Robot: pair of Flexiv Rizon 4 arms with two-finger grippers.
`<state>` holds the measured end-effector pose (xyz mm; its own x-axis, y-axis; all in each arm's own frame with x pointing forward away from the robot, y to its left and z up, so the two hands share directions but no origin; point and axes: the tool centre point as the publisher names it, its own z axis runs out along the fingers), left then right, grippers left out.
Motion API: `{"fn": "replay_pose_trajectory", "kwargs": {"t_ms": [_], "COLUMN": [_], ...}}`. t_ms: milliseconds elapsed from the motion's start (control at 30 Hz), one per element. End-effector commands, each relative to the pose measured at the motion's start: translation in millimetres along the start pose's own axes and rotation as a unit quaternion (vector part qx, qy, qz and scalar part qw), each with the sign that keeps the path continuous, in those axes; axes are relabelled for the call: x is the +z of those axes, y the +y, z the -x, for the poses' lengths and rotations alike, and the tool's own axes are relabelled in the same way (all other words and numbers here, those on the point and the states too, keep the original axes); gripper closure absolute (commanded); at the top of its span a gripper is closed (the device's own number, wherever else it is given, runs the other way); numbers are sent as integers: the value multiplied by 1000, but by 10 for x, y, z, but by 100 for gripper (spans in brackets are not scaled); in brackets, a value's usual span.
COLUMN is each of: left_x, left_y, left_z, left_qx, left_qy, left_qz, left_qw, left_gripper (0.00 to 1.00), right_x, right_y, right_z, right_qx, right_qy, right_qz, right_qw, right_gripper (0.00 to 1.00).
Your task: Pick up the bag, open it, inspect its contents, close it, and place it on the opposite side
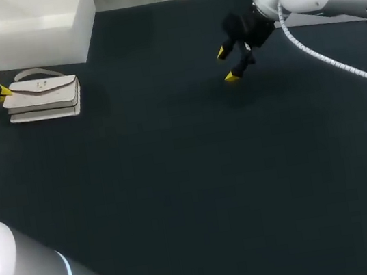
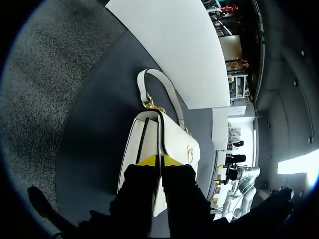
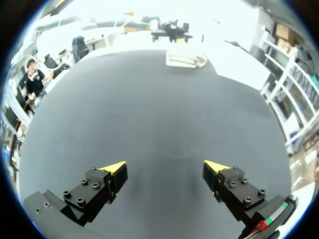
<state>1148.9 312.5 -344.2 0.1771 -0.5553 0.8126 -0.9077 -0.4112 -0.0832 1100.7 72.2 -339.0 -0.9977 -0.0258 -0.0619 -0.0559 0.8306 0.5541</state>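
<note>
The white handbag (image 1: 45, 96) lies flat on the dark table at the far left, its strap (image 2: 158, 79) looped out toward the white box. My left gripper (image 1: 4, 92) is at the bag's left end. In the left wrist view its (image 2: 160, 160) yellow tips are pinched together on the black-trimmed edge of the bag (image 2: 174, 144). My right gripper (image 1: 226, 64) hangs open above the table at the back right, far from the bag, with nothing between its fingers (image 3: 165, 169). The bag (image 3: 183, 57) shows small at the far side in the right wrist view.
A large white box (image 1: 29, 29) stands just behind the bag at the back left. Another white surface (image 1: 311, 18) lies under my right arm at the back right. The dark table (image 1: 189, 178) stretches between the two arms.
</note>
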Motion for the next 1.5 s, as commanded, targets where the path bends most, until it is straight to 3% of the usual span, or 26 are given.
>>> {"fn": "replay_pose_trajectory", "kwargs": {"t_ms": [33,233,833,1033,1500], "left_x": [62,194,194,387,576], "left_y": [14,218,218,502,907], "left_z": [-26,-109,-109,-244,-458], "left_qx": [1,-14,-14,-28,-75], "left_qy": [3,21,21,-5,31], "left_qz": [84,91,91,30,-83], "left_qw": [996,996,996,999,993], "left_gripper": [100,100,100,100,100], "right_x": [4,4,4,4,4], "right_y": [-1,-1,-1,-1,-1], "right_z": [17,17,17,17,17], "right_qx": [0,0,0,0,0], "right_qy": [2,2,2,2,2], "right_qz": [0,0,0,0,0], "right_qw": [1000,1000,1000,1000,1000], "right_gripper": [0,0,0,0,0]}}
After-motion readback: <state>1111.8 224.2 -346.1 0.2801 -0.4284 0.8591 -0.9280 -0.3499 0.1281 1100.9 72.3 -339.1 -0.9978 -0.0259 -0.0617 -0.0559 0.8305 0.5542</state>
